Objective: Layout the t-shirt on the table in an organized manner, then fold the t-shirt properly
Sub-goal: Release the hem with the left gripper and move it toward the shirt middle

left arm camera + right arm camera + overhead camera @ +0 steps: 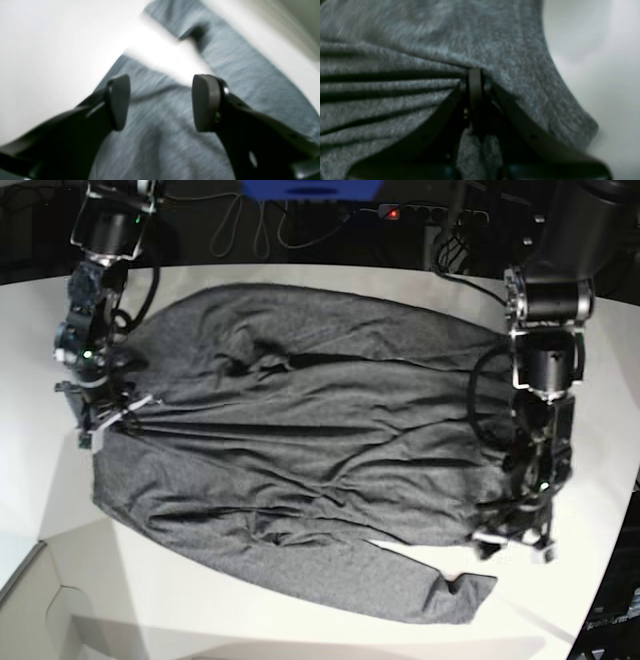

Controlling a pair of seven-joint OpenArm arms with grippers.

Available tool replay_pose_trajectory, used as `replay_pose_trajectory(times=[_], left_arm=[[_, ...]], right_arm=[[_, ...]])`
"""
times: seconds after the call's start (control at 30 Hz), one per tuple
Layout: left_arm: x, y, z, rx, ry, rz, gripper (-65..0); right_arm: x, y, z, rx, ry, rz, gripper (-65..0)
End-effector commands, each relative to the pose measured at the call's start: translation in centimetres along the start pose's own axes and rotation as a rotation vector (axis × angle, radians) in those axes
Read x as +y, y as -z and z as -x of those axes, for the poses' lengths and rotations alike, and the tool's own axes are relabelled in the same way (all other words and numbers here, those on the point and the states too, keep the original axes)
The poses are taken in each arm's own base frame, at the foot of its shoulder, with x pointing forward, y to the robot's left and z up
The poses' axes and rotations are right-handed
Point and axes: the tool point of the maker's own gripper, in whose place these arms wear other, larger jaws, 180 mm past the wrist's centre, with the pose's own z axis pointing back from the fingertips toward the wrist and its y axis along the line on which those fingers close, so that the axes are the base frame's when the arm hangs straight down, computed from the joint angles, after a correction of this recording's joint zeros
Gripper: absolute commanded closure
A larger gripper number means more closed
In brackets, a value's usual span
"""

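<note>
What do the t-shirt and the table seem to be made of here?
The t-shirt: soft knit fabric, probably cotton blend, matte; heathered grey flecks, and it drapes into folds. The table: smooth hard white surface, perhaps laminate, slightly glossy; the exact material is unclear.

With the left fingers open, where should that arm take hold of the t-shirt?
Probably at the t-shirt edge just under the left gripper, coming down from above with one finger over the hem. There the cloth lies flat against the bare table, opposite the right gripper's pinch.
</note>
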Motion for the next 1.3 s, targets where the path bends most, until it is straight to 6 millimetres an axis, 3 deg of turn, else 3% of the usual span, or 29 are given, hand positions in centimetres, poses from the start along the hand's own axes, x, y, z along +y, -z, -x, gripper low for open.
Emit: replay_pose_trajectory(times=[0.0,0.17,0.27,0.33,0.4,0.53,0.67,0.83,1.03,1.1,1.23,1.27], left_arm=[[-1.9,0.3,-2.1,-0.054,0.016,0.043,-38.3],[-4.5,0.5,-1.1,-0.058,0.095,0.096,-38.3],[-4.0,0.4,-1.4,-0.078,0.101,0.085,-38.2],[-3.3,0.3,-1.5,-0.079,0.099,0.072,-38.3],[-0.2,-0.2,-2.5,-0.099,0.069,0.020,-38.4],[2.5,-0.6,-3.8,-0.128,0.003,-0.034,-38.4],[4.2,0.0,-0.9,-0.054,-0.023,-0.080,-38.5],[4.4,0.9,2.3,0.037,-0.064,-0.109,-38.4],[4.9,0.9,3.8,0.075,-0.073,-0.125,-37.5],[4.9,0.9,4.6,0.091,-0.076,-0.129,-29.7],[5.0,0.9,4.7,0.092,-0.080,-0.130,0.0],[4.9,0.9,4.5,0.088,-0.087,-0.128,0.0]], right_arm=[[-1.5,-0.3,-0.7,-0.002,-0.009,0.043,-0.7],[-1.8,-2.6,-6.4,-0.161,-0.023,0.063,-0.7],[-0.5,-3.8,-7.9,-0.216,-0.015,0.051,-0.8],[-0.2,-4.5,-7.7,-0.224,-0.021,0.049,-1.0],[0.9,-4.6,-7.4,-0.222,-0.024,0.029,-1.0],[1.7,-4.8,-5.6,-0.190,-0.022,0.014,-0.8],[3.0,-4.8,-4.4,-0.167,0.009,-0.007,-0.8],[3.0,-5.0,-3.2,-0.146,0.008,-0.006,-0.8],[2.5,-5.0,-3.1,-0.143,0.007,0.003,-0.7],[2.5,-5.0,-3.1,-0.143,0.007,0.003,-0.7],[2.5,-5.0,-3.1,-0.143,0.007,0.003,-0.7],[2.5,-5.0,-3.1,-0.143,0.007,0.003,-0.7]])
